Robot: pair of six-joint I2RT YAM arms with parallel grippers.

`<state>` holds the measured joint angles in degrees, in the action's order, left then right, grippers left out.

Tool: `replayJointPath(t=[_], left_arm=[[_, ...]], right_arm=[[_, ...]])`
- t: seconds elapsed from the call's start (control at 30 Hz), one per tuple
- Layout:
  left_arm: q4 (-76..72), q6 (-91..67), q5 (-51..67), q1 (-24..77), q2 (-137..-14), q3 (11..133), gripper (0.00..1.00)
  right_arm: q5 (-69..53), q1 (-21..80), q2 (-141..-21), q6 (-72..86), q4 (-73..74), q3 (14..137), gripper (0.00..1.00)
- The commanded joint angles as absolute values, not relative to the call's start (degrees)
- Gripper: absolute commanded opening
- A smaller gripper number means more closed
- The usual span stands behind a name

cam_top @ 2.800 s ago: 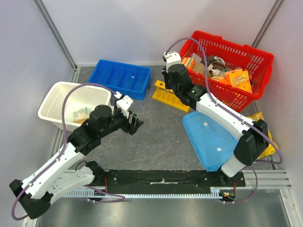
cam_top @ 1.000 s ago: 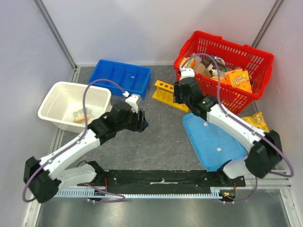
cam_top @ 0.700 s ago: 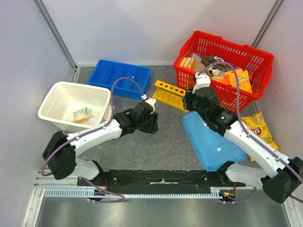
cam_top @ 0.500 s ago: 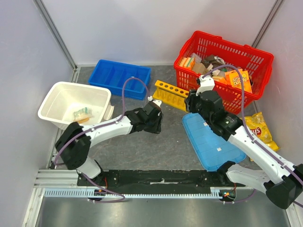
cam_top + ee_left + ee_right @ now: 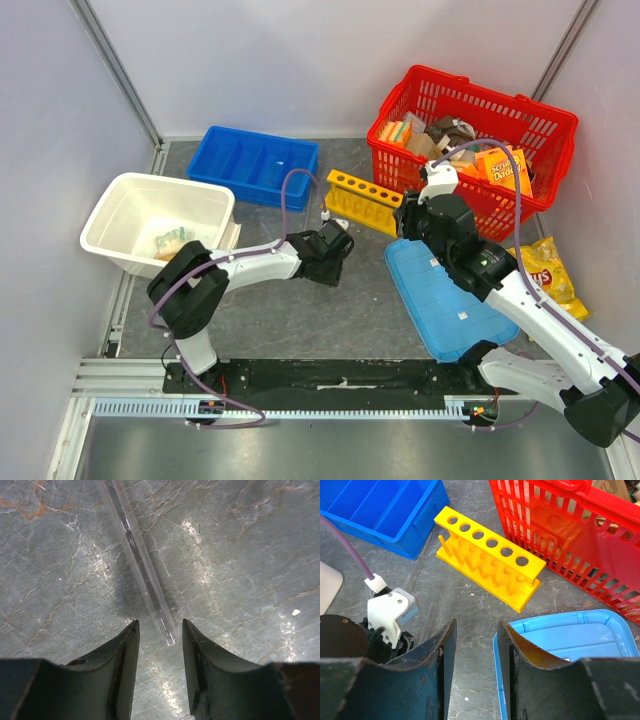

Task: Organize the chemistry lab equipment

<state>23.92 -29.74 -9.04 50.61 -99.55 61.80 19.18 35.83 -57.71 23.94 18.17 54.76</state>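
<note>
A thin clear tube [image 5: 137, 560] lies flat on the grey table, and its near end sits between the fingertips of my left gripper [image 5: 159, 622]. That gripper is open and low over the table. In the top view my left gripper [image 5: 330, 255] is at mid-table, just in front of the yellow test-tube rack [image 5: 365, 200]. The rack's holes are empty [image 5: 487, 557]. My right gripper [image 5: 476, 622] is open and empty, above the table beside the rack [image 5: 412, 222]. A small clear bag [image 5: 172, 243] lies in the white tub [image 5: 110, 200]. No rubber band shows.
A blue divided bin [image 5: 255, 165] stands at the back left and a red basket [image 5: 470, 130] of sponge packs and boxes at the back right. A blue lid [image 5: 445, 295] lies under the right arm. A yellow chip bag [image 5: 545, 270] is at the right edge.
My left arm has swung right from beside the white tub to mid-table and come down over the tube. My right gripper has pulled back from the rack's left end towards the blue lid.
</note>
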Motion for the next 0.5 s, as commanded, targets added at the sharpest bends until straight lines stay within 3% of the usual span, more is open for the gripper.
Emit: replayJointPath(t=[0.0, 0.3, 0.47], left_arm=[[23.7, -29.3, -11.3, 51.3, -102.2, 63.5, 0.45], [25.8, -28.5, -13.8, 52.3, -103.4, 63.1, 0.33], [25.1, -27.9, -12.5, 52.2, -102.1, 61.5, 0.15]], right_arm=[[21.1, 35.9, -57.3, 23.6, 17.4, 54.6, 0.46], [19.0, 35.9, -57.6, 26.1, 17.1, 53.6, 0.46], [13.5, 35.9, -58.8, 29.6, 14.9, 51.9, 0.48]])
